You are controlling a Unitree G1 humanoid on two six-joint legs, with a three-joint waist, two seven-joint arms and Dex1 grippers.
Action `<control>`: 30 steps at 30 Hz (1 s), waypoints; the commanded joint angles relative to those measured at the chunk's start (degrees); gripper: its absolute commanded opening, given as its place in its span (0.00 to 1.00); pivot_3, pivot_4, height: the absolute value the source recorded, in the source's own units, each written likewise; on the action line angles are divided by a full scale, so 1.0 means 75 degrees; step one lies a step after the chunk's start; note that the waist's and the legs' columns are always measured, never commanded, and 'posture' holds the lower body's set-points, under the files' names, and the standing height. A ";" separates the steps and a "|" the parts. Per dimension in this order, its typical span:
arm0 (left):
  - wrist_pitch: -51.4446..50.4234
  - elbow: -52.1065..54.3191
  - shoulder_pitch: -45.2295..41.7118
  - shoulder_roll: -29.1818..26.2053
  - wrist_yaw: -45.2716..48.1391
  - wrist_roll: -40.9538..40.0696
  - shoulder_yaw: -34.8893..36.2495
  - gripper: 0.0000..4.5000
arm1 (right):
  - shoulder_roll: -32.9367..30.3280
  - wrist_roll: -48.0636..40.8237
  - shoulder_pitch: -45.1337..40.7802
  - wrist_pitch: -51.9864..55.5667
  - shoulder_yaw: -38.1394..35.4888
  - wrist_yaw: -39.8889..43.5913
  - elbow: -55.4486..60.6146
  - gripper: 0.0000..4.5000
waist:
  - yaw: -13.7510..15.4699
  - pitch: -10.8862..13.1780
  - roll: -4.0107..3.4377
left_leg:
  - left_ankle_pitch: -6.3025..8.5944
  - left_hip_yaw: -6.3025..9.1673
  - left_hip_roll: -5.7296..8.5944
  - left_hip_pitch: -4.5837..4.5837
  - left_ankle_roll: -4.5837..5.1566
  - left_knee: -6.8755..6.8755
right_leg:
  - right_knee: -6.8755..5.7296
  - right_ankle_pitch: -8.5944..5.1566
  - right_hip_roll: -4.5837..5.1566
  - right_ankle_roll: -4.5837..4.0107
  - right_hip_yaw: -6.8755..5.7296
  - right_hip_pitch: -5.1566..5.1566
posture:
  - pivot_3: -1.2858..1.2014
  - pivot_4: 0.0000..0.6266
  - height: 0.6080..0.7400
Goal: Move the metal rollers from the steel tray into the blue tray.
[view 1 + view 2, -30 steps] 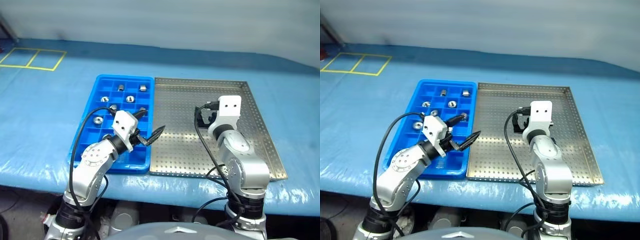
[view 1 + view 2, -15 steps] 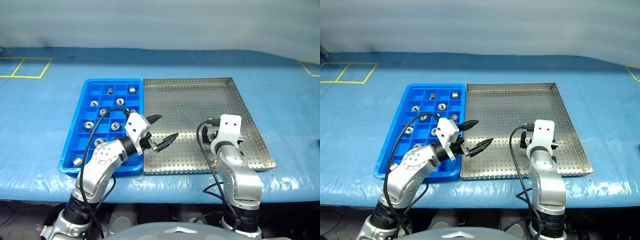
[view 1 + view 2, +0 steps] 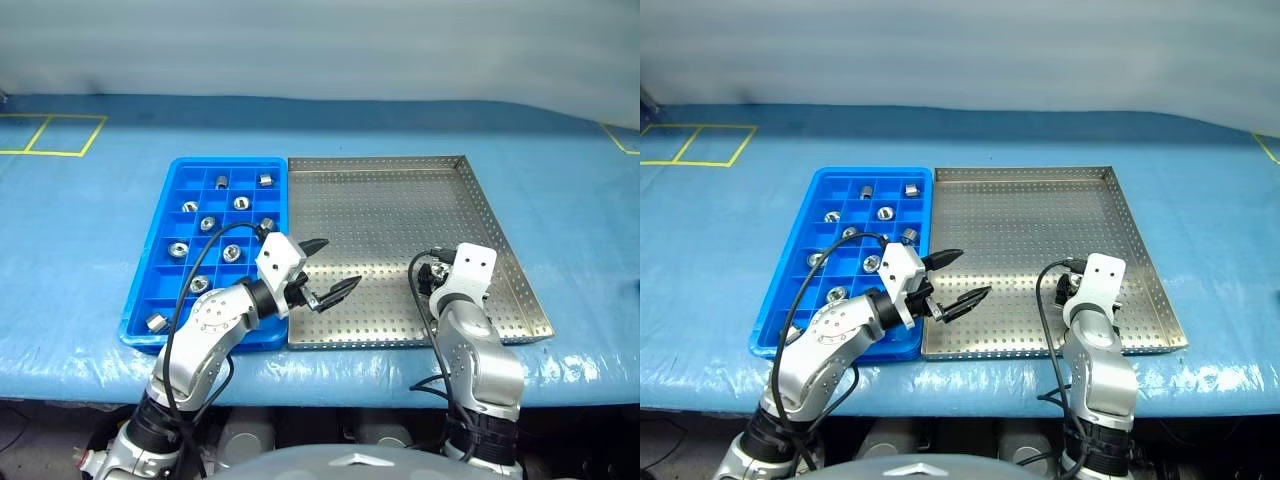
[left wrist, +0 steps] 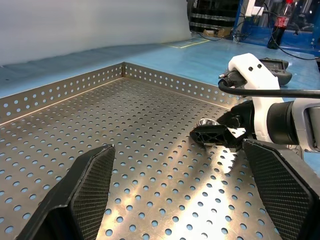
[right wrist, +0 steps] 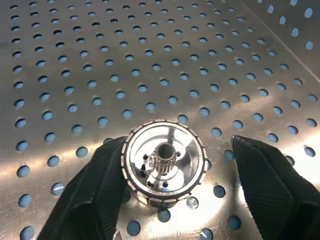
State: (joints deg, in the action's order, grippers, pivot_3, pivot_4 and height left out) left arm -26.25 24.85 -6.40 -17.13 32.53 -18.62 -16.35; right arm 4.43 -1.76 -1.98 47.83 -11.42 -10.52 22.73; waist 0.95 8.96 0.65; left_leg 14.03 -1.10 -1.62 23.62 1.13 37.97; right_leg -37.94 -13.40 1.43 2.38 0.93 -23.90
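A blue cloth-covered table [image 3: 90, 230] carries the steel tray [image 3: 400, 215] and, touching its left edge, the narrower blue tray [image 3: 160, 275]. About ten metal rollers [image 3: 231, 253] sit singly in the blue tray's square compartments, spread from its far rows down to the near left corner. The left gripper [image 3: 327, 268] hovers over the steel tray's near left part, just beside the blue tray's edge, its two black fingers spread wide and holding nothing. The right gripper [image 5: 170, 175] is down over the steel tray's floor, right of its middle — its fingers stand apart around one roller [image 5: 165, 161] that lies flat on the perforated floor, one finger [image 5: 95, 190] touching its rim, the other finger [image 5: 265, 180] a gap away — not clamped.
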 commanded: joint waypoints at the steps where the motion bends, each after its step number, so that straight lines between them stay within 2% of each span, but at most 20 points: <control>1: 0.0058 0.0325 -0.0015 0.0058 -0.0055 0.0000 -0.0025 1.00 | 0.0225 -0.0091 -0.0016 -0.0160 0.0155 -0.0025 0.0094 0.51 | 0.0005 0.0000 0.0000 | 0.0000 0.0000 0.0000 0.0000 0.0000 0.0001 | 0.0000 0.0000 0.0000 0.0000 0.0000 0.0001 | 0.57 0.24 1.00; 3: 0.0185 0.0332 0.0030 0.0116 -0.0202 0.0104 0.0024 1.00 | 0.0177 -0.0123 -0.0032 -0.0087 0.0220 -0.0001 0.0188 0.38 | 0.0009 0.0000 0.0000 | 0.0000 0.0000 -0.0001 0.0000 0.0000 0.0000 | 0.0000 0.0000 0.0001 0.0000 0.0000 0.0001 | 0.57 0.24 1.00; 9: 0.0699 0.0338 0.0215 0.0198 -0.0616 0.0393 0.0314 1.00 | -0.0582 -0.0171 -0.0365 0.0322 0.1122 0.0791 0.0696 0.38 | 0.0027 0.0001 -0.0001 | 0.0000 0.0001 -0.0002 0.0000 0.0000 -0.0001 | 0.0000 0.0001 0.0001 -0.0001 0.0000 0.0000 | 0.59 0.24 1.00; 15: 0.1136 0.0381 0.0536 0.0161 -0.0845 0.0514 0.0645 1.00 | -0.1787 -0.0270 -0.1280 0.0257 0.1899 0.1983 0.0807 0.38 | 0.0201 0.0001 0.0001 | -0.0002 0.0005 0.0003 -0.0002 0.0004 -0.0001 | 0.0005 0.0000 0.0003 0.0001 -0.0005 0.0005 | 0.62 0.24 1.00; 20: 0.1436 0.0652 0.1103 -0.0055 -0.1008 0.0514 0.1319 1.00 | -0.2577 -0.0604 -0.2100 0.0134 0.2674 0.3294 0.0787 0.38 | 0.0356 0.0003 0.0002 | -0.0001 0.0013 0.0005 0.0002 0.0005 -0.0013 | 0.0013 0.0017 0.0001 -0.0024 -0.0013 0.0003 | 0.65 0.24 1.00; 23: 0.1458 0.0874 0.1459 -0.0267 -0.0883 0.0173 0.1905 1.00 | -0.2778 -0.0675 -0.2511 0.0018 0.3150 0.3818 0.0604 0.38 | 0.0514 0.0003 0.0002 | -0.0001 0.0027 0.0003 0.0004 0.0005 -0.0018 | 0.0014 0.0013 0.0001 -0.0032 -0.0028 0.0003 | 0.66 0.24 1.00; 30: 0.1331 0.1454 0.2205 -0.0565 -0.0972 0.0010 0.2745 1.00 | -0.2621 -0.0628 -0.2996 -0.0250 0.3800 0.4262 0.0184 0.38 | 0.0955 0.0005 0.0004 | -0.0001 0.0039 0.0000 0.0012 0.0005 -0.0017 | 0.0022 0.0011 0.0014 -0.0031 -0.0038 0.0005 | 0.70 0.24 1.00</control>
State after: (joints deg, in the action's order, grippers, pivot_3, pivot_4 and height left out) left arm -16.91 32.15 9.59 -20.91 25.21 -17.25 2.87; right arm -15.64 -6.08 -23.15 47.88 17.03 20.67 22.95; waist 8.11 9.00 0.68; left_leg 14.03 -0.81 -1.63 23.73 1.17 37.85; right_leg -37.76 -13.32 1.56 2.15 0.65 -23.87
